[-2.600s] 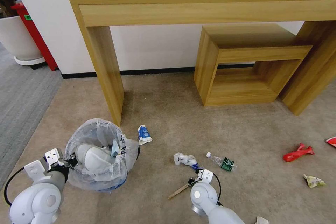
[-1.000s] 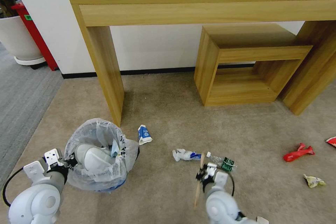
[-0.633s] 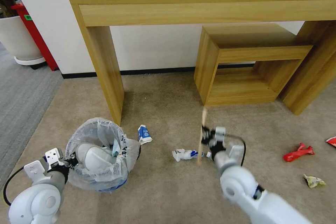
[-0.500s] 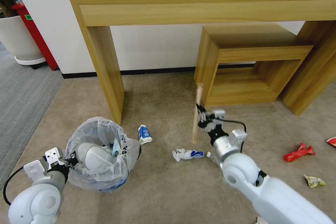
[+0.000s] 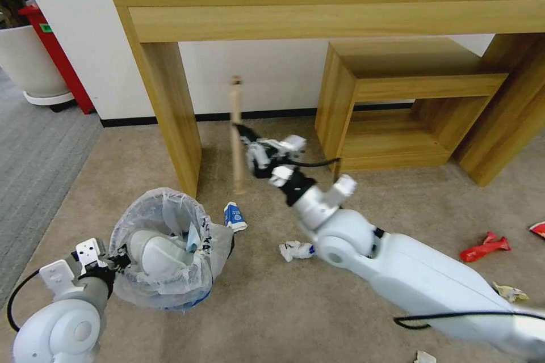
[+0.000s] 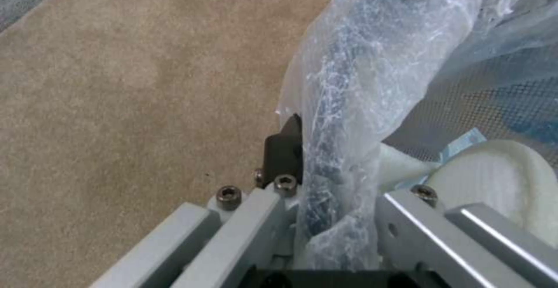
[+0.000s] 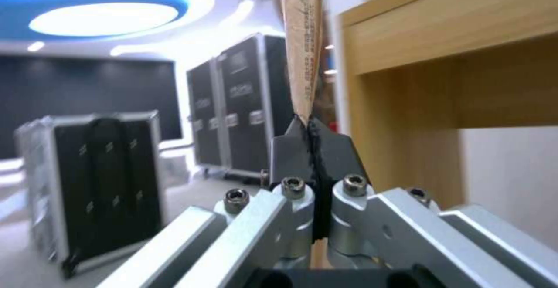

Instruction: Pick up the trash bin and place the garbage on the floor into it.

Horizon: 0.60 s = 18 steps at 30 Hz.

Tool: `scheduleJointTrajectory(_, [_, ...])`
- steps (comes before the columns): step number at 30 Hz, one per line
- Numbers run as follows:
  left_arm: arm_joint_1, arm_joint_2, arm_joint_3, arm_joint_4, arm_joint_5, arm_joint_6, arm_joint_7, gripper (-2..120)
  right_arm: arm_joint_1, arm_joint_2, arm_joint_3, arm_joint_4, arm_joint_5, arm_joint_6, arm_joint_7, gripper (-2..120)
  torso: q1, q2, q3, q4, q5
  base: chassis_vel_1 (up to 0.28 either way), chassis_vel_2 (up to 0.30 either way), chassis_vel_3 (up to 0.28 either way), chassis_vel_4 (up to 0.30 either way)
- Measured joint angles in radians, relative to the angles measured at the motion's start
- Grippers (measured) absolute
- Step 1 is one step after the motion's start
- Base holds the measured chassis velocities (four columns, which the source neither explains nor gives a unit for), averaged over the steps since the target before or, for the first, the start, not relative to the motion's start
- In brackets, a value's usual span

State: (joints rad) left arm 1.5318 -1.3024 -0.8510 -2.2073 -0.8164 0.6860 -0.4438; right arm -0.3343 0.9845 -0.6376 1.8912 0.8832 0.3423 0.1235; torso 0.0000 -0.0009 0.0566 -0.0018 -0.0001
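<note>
From the head view, the right hand point(image 5: 245, 150) has swung up off the floor point(image 5: 340, 210) and leftward, carrying the wooden stick point(image 5: 235, 125) it picked out of the litter; moments ago it was low by the bottle and crumpled paper, and now it holds the stick upright in the air in front of the tall wooden surface point(image 5: 340, 5), above and beyond the trash bin point(image 5: 164, 255), so I judge the stick is on its way to the bin but not yet over its mouth; the left hand point(image 5: 108, 261) is clamped on the bin's near rim, and the bin sits a touch higher in frame than before; inside its crinkled bag lie a pale rounded lump and a bit of blue-white paper; a blue-white wrapper point(image 5: 233, 217) rests just beside the bin, crumpled paper point(image 5: 294, 250) near the right arm, a red wrapper point(image 5: 483, 246) and a yellowish scrap point(image 5: 509, 291) well apart to the right; from the left wrist view, the left hand point(image 6: 317, 218) pinches the bag-covered rim of the trash bin point(image 6: 360, 83), with the pale lump inside and blue mesh behind it; from the right wrist view, the right hand point(image 7: 314, 148) is clenched tight on the wooden stick point(image 7: 302, 39), which rises straight up beside the wooden surface point(image 7: 442, 48).
</note>
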Motion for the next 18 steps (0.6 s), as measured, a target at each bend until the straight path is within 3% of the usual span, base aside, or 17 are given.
scheduleJointTrajectory(8, [-0.002,-0.009,-0.006,-0.008,-0.008,0.0,-0.001,1,0.142,0.126,-0.152,-0.108,-0.044,0.031,-0.022,0,0.0,0.0,0.0,-0.0001,-0.0002,0.0,0.0,0.0,0.0])
scheduleJointTrajectory(18, [-0.004,-0.012,-0.008,-0.015,-0.016,-0.001,-0.002,1,0.135,0.281,-0.228,-0.296,-0.185,0.079,-0.038,0,0.0,0.0,0.0,-0.0001,-0.0001,0.0,0.0,0.0,0.0])
